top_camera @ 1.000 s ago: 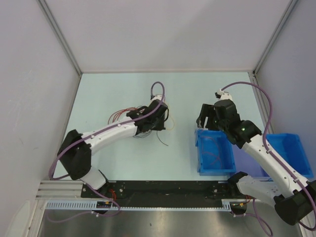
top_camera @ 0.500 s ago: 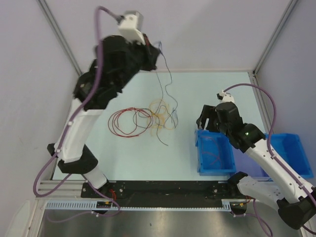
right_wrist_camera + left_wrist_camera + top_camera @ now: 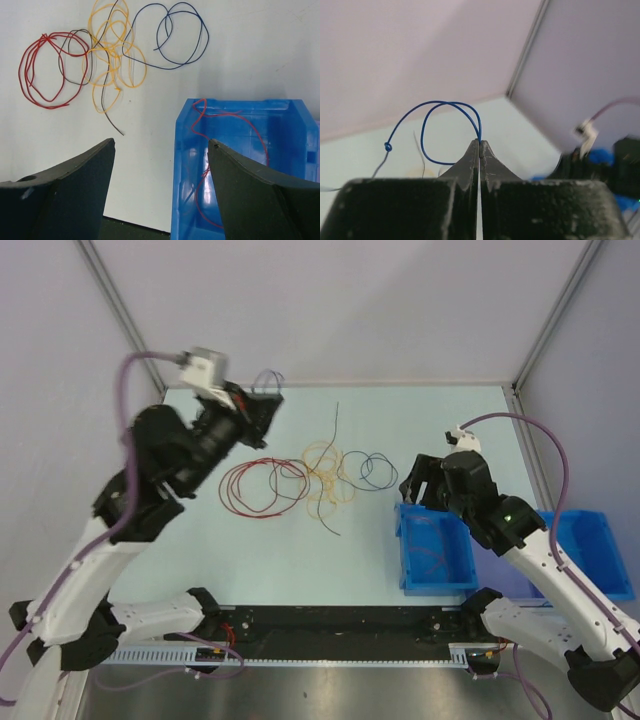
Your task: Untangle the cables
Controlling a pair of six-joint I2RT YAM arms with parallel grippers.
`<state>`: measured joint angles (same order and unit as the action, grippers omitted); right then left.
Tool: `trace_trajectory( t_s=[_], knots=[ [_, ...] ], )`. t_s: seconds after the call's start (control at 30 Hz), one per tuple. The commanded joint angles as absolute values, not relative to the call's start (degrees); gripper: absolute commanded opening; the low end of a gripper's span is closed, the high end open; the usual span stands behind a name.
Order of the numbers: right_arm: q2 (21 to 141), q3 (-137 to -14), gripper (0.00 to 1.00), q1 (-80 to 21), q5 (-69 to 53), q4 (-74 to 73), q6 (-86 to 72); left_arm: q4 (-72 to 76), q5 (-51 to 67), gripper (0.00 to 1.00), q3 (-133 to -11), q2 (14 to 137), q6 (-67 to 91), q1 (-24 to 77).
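The cables lie loose on the pale table: red loops (image 3: 255,486) (image 3: 45,70) on the left, yellow loops (image 3: 325,476) (image 3: 112,60) in the middle with a black strand across them, and dark blue loops (image 3: 366,470) (image 3: 175,35) on the right. My left gripper (image 3: 270,400) (image 3: 480,143) is raised over the table's far left, shut on a thin blue cable (image 3: 445,106) that curls in two loops above its tips. My right gripper (image 3: 420,486) (image 3: 162,145) hangs open over the far left corner of a blue bin (image 3: 405,550) (image 3: 235,103), holding nothing. A red cable (image 3: 227,116) lies inside that bin.
A second blue bin (image 3: 595,550) stands at the right edge beside the first. Walls with metal corner posts close the table at the back and both sides. A black rail (image 3: 330,620) runs along the near edge by the arm bases.
My left arm rose from the cable pile, drawing a dark cable up, then swung left. The pile is uncovered and dark blue loops lie right of the yellow ones. The right arm barely moved.
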<state>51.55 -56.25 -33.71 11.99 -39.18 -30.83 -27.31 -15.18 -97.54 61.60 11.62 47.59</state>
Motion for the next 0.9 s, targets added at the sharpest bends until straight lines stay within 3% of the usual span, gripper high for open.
trace_trajectory(
  t_s=[0.0,0.13,0.3,0.7,0.87],
  knots=[
    [50.54,-56.34,0.79,-34.19,11.78,-37.97,-32.25,-25.59,-8.01,0.0,-80.48,60.13,16.08,47.46],
    [50.54,-56.34,0.79,-34.19,9.07,-37.53,-32.78,-22.68,2.78,0.0,-69.98,55.99,18.45,47.46],
    [50.63,-56.34,0.79,-34.19,4.4,-35.77,-31.56,-23.64,1.67,0.0,-64.69,53.44,20.3,47.46],
    [49.13,-53.18,0.8,-35.24,-7.02,-28.85,-29.1,-18.73,9.21,0.0,-64.78,57.48,22.15,47.46],
    [51.67,-52.91,0.79,-35.86,-5.37,-28.3,-31.98,-18.19,11.07,0.0,-65.22,58.18,21.97,47.46]
  ],
)
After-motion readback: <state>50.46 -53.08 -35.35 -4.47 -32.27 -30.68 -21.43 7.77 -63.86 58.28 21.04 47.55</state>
